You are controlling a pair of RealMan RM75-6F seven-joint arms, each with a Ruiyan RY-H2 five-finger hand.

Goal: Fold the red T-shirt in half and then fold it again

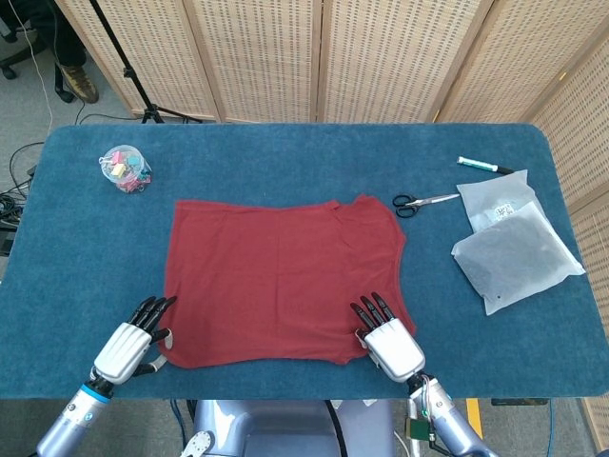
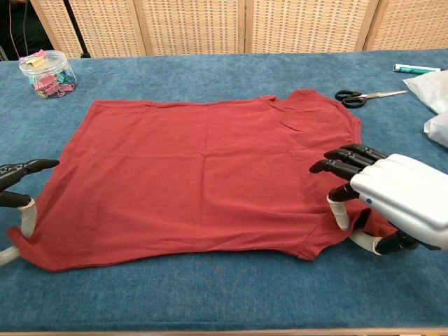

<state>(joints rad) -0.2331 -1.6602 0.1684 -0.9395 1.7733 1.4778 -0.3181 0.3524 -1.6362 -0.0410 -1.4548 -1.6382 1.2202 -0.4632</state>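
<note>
The red T-shirt (image 1: 276, 281) lies spread flat on the blue table (image 1: 285, 162), collar side to the right. My left hand (image 1: 128, 345) sits at the shirt's near-left corner, fingers apart; in the chest view my left hand (image 2: 17, 189) is cut by the frame's edge and its thumb touches the cloth's (image 2: 196, 175) edge. My right hand (image 1: 388, 338) rests at the near-right corner. In the chest view my right hand (image 2: 392, 199) has its fingers stretched above the cloth and the thumb under its edge. The shirt's near-left corner is slightly raised.
A clear jar of coloured clips (image 1: 124, 168) stands at the far left. Scissors (image 1: 423, 202) lie just right of the shirt, with a marker (image 1: 485, 166) and two plastic bags (image 1: 514, 252) further right. Bare blue cloth runs along the near edge.
</note>
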